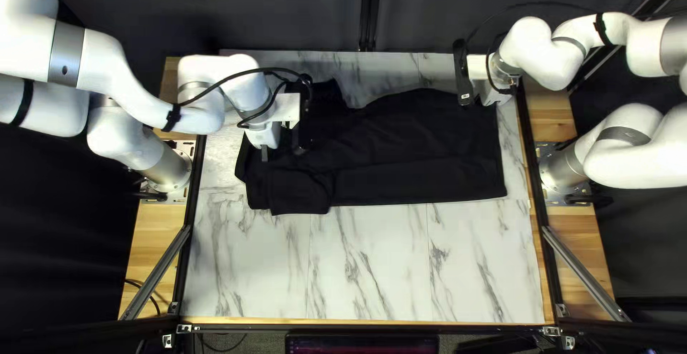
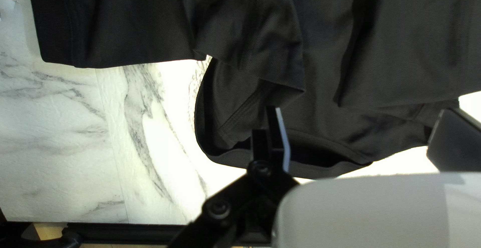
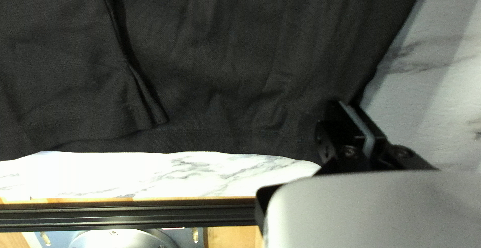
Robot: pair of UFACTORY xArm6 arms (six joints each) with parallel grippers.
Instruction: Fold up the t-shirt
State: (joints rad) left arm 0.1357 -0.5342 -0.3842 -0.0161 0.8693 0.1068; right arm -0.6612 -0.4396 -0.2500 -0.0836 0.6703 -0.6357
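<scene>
Looks like matt black cloth in the t-shirt (image 1: 422, 139) on the tabletop (image 1: 372, 268), finely ribbed along the curved edge band (image 2: 225, 156). Shows a smooth, marble-patterned sheen across the tabletop. Reads as smooth, grained wood left and right of it, in the side boards (image 1: 157, 232). Beyond it, is dark, matt cloth in the curtain (image 1: 286, 10). Beside it, gleams white and plastic-like on both arms (image 1: 107, 57), dull grey and metallic on the slanting bar (image 1: 156, 275).

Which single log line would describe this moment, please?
task: fold t-shirt | state: partly folded on table | left gripper: open, at collar | right gripper: shut on t-shirt's far hem corner
</scene>
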